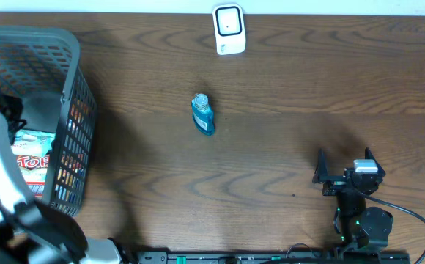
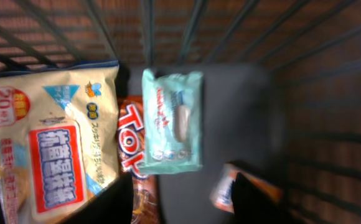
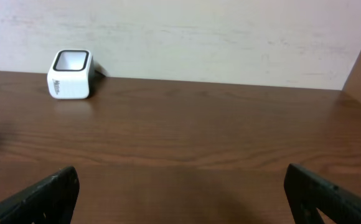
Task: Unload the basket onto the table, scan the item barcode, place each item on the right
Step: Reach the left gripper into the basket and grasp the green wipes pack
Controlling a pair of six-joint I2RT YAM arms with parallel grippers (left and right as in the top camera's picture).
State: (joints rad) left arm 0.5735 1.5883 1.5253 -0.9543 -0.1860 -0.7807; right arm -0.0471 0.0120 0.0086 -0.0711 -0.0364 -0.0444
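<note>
Inside the basket (image 1: 66,59), the wipes pack (image 2: 168,121) lay lengthwise just ahead of the left gripper (image 2: 182,186), jaws half-spread, grip unclear; the right gripper (image 1: 344,165), spread wide, sat far outside the basket

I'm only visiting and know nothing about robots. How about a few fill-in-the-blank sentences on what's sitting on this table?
1. The small blue bottle rests on the brown wooden ___.
2. The pale green wipes packet lies inside the grey plastic ___.
3. The right tool holds nothing, and its jaws stand ___.
Missing words: table; basket; open.
</note>
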